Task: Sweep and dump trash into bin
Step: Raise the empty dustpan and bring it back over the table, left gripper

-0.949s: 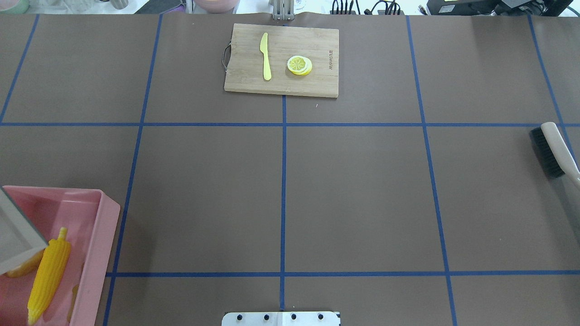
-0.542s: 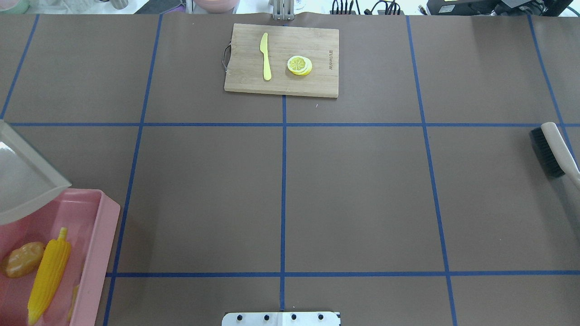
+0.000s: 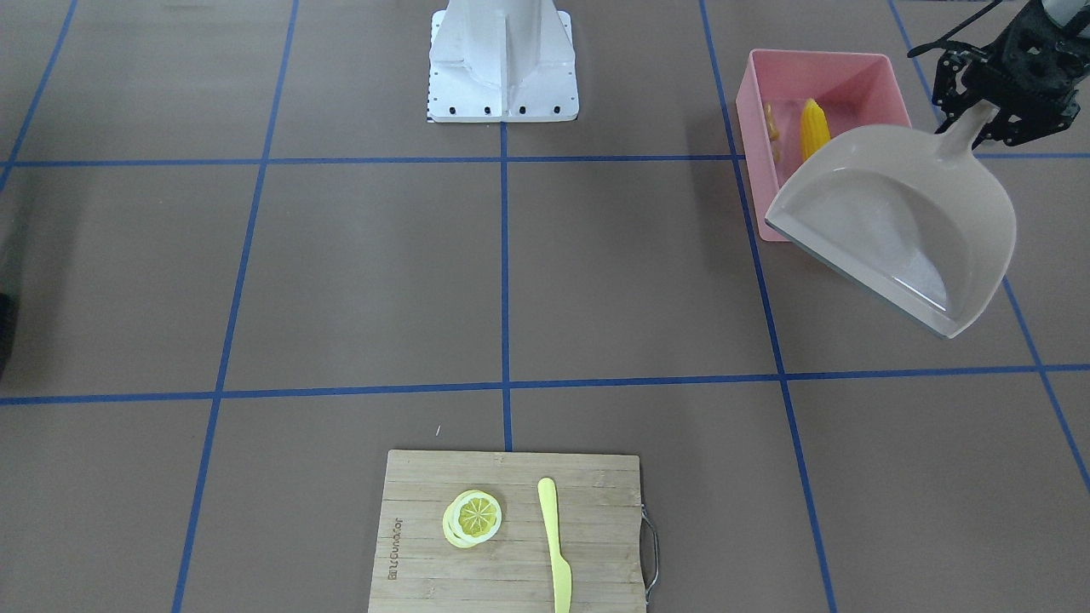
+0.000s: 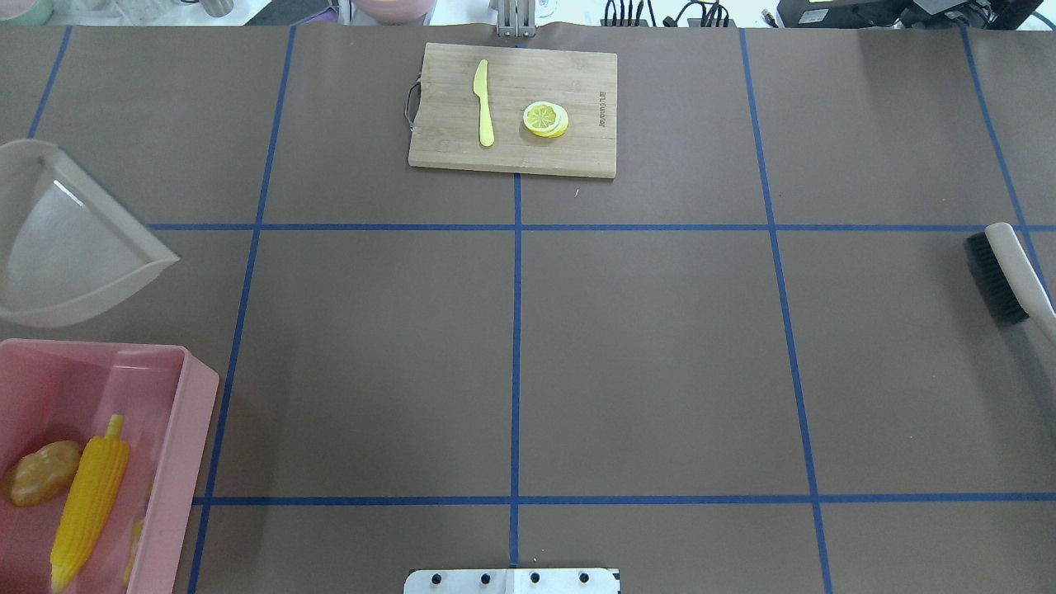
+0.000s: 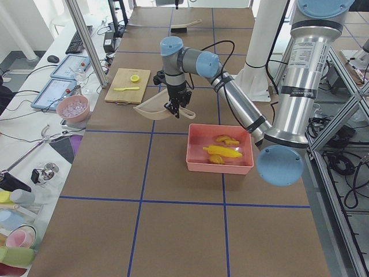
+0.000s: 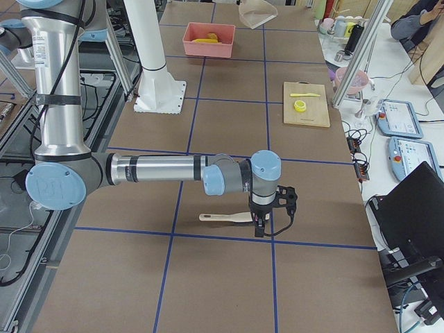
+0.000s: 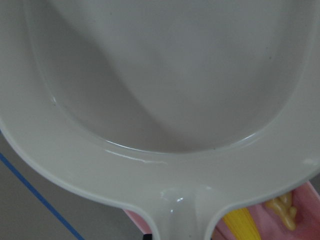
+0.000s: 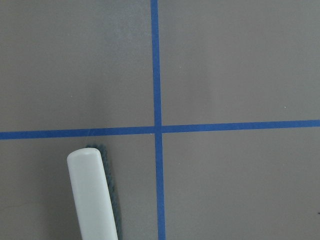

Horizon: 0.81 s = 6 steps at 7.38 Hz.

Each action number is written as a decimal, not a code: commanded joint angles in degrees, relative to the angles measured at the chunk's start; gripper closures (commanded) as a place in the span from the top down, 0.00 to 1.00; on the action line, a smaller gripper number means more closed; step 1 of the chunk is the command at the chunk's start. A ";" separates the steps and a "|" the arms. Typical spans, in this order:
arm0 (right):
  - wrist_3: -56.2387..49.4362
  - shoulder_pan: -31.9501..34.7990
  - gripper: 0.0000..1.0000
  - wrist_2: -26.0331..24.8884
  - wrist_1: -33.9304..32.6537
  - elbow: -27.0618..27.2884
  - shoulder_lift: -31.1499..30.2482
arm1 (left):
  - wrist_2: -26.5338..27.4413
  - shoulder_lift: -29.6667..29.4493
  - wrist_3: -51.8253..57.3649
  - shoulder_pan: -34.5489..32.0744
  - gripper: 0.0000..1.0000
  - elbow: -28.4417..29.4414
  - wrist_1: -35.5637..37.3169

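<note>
Past the far wall of the bin (image 4: 186, 429), the left tool (image 3: 971, 119) is carrying the dustpan (image 4: 70, 239) away, staying clamped on its handle. A moment ago the pan was hanging tipped over the bin; now it is floating clear of it above the bare surface (image 4: 643, 355), its scoop showing empty. Inside the bin the corn cob (image 4: 89, 499), the potato (image 4: 41, 472) and the ginger root (image 7: 282, 210) are lying together, unmoved. That is suggesting the dump is finished with nothing left to sweep, so the pan is probably heading for a set-down. At the opposite end the right tool (image 6: 259, 223) is hovering at the brush (image 4: 998, 285); it is wide open, not gripping
</note>
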 commanded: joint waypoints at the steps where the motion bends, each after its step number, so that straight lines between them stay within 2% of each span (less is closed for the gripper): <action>1: -0.03 0.00 1.00 -0.48 0.24 -0.06 -0.24 | 0.78 -5.36 0.25 4.51 0.00 2.34 -1.08; 2: -0.03 -0.09 1.00 -0.39 0.24 -0.15 -0.24 | 3.13 -5.81 1.55 8.02 0.00 2.16 -2.74; 4: -0.03 -0.18 1.00 -0.12 0.16 0.20 -0.33 | 8.92 -6.86 14.52 13.83 0.00 2.60 -6.33; 6: -0.03 -0.27 1.00 -0.04 1.03 0.03 -0.33 | 11.33 -8.35 18.00 19.10 0.00 4.44 -9.52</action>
